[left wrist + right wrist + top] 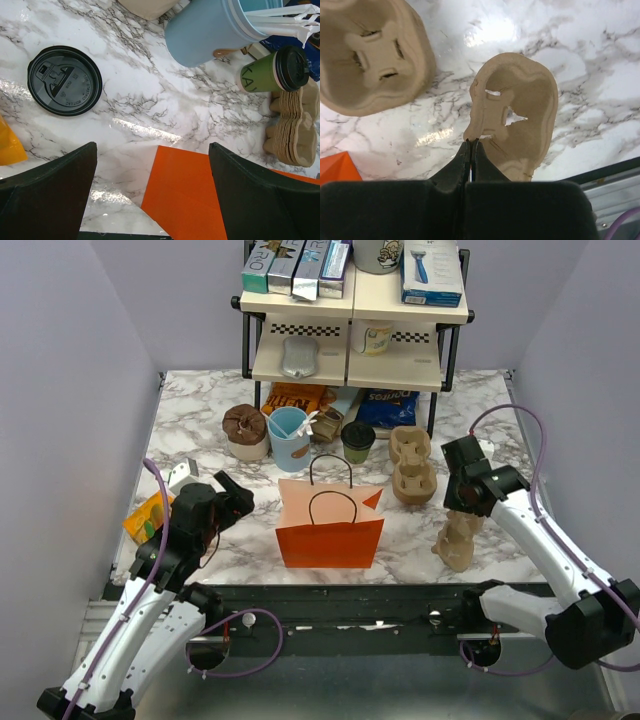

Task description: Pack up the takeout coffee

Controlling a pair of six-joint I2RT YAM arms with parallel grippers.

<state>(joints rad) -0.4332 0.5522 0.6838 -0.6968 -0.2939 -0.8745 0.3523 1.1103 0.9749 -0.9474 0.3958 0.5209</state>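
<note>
Top view: takeout coffee point(358, 440) upright, far-centre of marble table point(195, 420), beyond orange paper bag point(330, 530). Left gripper point(238, 502) near-left of it, well apart, jaws wide, empty. Right gripper point(462, 512) near-right.
L wrist: coffee far-right of spread fingers; olive-green sides, black lid.
R wrist: right gripper pinched on pulp cup carrier point(520, 115) rim.

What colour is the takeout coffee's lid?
Black. The takeout coffee shows best in the left wrist view.
</note>
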